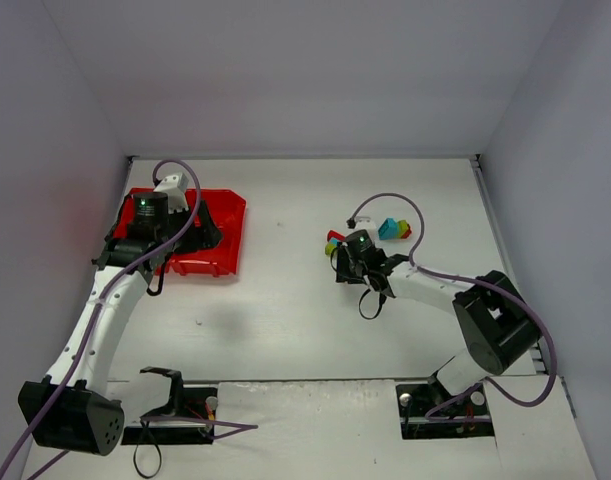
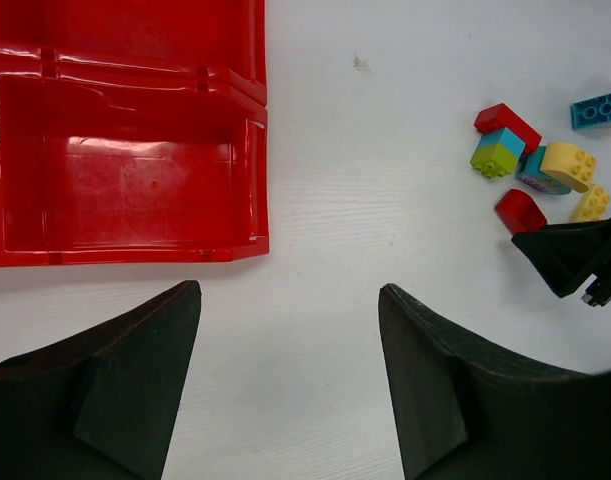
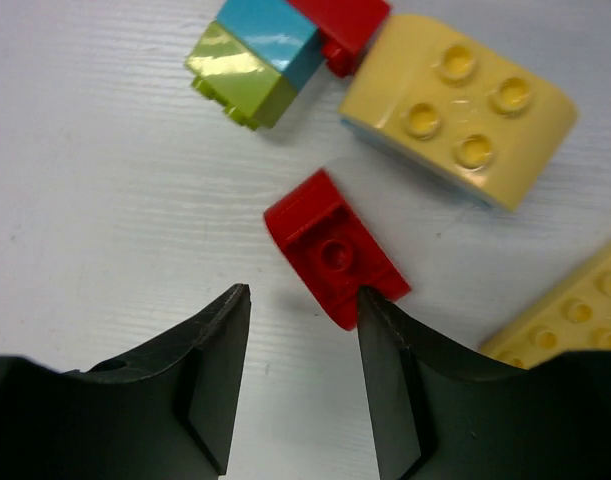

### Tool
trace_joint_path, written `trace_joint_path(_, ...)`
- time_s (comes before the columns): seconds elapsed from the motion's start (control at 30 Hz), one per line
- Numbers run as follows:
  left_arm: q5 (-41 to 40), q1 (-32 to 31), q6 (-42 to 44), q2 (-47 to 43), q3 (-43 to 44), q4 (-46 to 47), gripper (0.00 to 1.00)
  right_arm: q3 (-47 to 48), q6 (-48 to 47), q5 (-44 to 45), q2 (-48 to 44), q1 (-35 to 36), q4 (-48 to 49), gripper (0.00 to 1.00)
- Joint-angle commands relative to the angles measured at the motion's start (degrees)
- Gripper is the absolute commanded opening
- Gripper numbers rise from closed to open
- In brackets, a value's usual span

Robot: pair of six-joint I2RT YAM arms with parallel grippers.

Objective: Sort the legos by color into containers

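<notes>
Red, a small brick (image 3: 333, 250) lay just ahead of the right gripper (image 3: 303, 298), its jaws parted and empty, other legos (image 2: 540, 165) beside it. The left gripper (image 2: 288, 290) hung wide open, empty, near the tray (image 2: 125, 180).

Tray (image 2: 257, 150) partly beyond picture edge

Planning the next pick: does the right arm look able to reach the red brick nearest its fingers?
Probably yes: the open right pincer is right at the red brick, with nothing lying between them.
</notes>
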Motion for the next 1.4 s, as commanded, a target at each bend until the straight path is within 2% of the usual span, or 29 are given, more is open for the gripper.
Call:
trace_joint_path(0.0,0.6,0.1,0.9,-0.8,1.0,2.8,0.66,2.9,-1.3,-0.5,-1.0,1.4,0.6,0.43)
trace_joint_path(0.13,0.8,0.1,0.9,-0.6,1.0,2.8,0.66,3.4,-4.7,-1.6,-2.9,2.2,0.7,0.44)
trace_joint_path(0.43,1.0,0.1,0.9,-0.4,1.0,2.8,0.66,5.3,-14.5,1.2,-4.4,2.3,-0.3,0.54)
trace_joint_path(0.7,1.2,0.1,1.0,-0.1,0.9,2.8,0.65,7.0,-15.4,2.2,1.4,2.1,-0.8,0.54)
trace_joint_path(1.07,1.4,0.1,1.2,0.1,0.9,2.8,0.66,9.3,-13.5,3.3,4.4,1.5,-3.7,0.57)
trace_joint_path(1.37,1.4,0.1,1.3,0.1,0.9,2.8,0.66,12.2,-13.1,1.0,8.2,0.8,-6.4,0.53)
